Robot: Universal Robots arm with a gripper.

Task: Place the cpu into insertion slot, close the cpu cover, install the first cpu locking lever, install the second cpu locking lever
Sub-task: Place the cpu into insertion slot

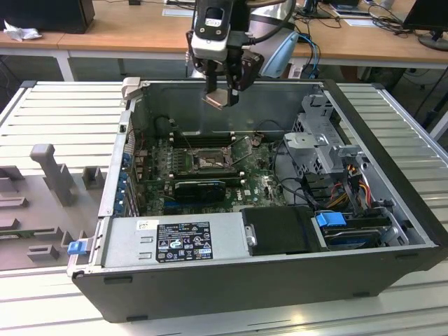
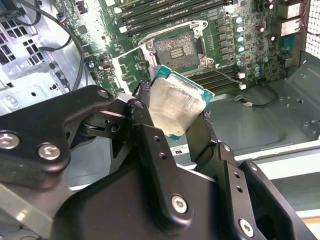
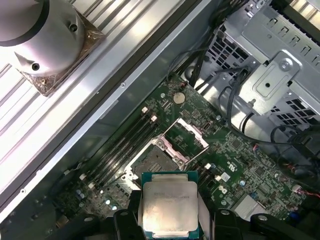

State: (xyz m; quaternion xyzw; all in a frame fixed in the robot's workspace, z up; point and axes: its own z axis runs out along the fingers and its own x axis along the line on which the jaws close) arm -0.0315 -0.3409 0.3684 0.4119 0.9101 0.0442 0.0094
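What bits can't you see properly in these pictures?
- The cpu: its gripped edges, second wrist view, hidden by the claw holding it.
- The socket: its pins, exterior view, too small.
- The board: a big part, second wrist view, hidden behind the claw.

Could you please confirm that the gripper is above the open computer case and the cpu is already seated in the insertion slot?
Not quite. The cpu is not in the insertion slot, which lies empty; the gripper holds it, as the second wrist view shows. The gripper is indeed above the open computer case.
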